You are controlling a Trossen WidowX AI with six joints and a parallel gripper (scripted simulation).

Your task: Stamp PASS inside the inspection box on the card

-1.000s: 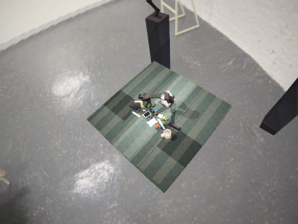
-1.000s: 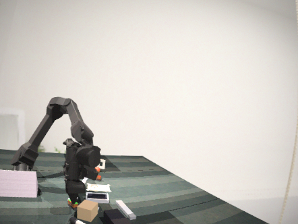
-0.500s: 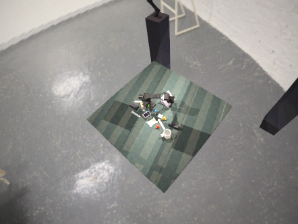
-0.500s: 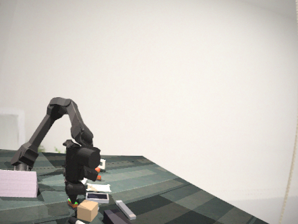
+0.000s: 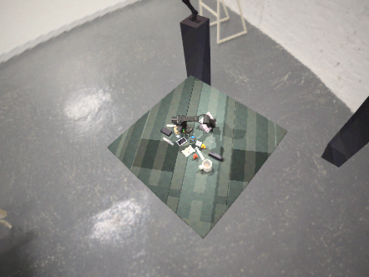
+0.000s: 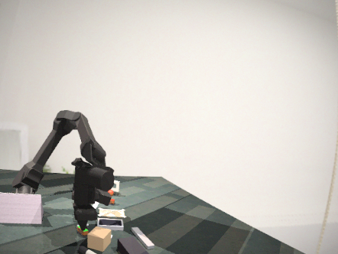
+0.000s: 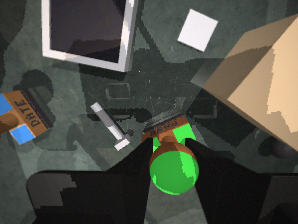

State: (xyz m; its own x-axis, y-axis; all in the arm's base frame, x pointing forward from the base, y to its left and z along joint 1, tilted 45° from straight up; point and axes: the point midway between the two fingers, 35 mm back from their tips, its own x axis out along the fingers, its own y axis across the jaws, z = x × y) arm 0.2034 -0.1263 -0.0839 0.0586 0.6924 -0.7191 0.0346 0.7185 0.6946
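Wrist view: gripper (image 7: pixel 171 150) clamped on the PASS stamp (image 7: pixel 172 167) — dark fingers press both sides of its green knob.
PASS stamp: upright on the bench (image 7: pixel 150 70), its orange base (image 7: pixel 165 128) down, between the box and a small white bar (image 7: pixel 111 127).
Pad: one, white-framed tray (image 7: pixel 89 31) with a dark inked face, up-left of the stamp, apart from it.
Stamps: two in the wrist view — the green PASS one and a blue-knobbed DATE stamp (image 7: pixel 22 119) standing upright at left.
Box: one tan cardboard box (image 7: pixel 260 80), just right of the stamp.
White square: one (image 7: pixel 198 29), flat near the box.
Top view: one mug (image 5: pixel 206 166); contents cannot be made out.
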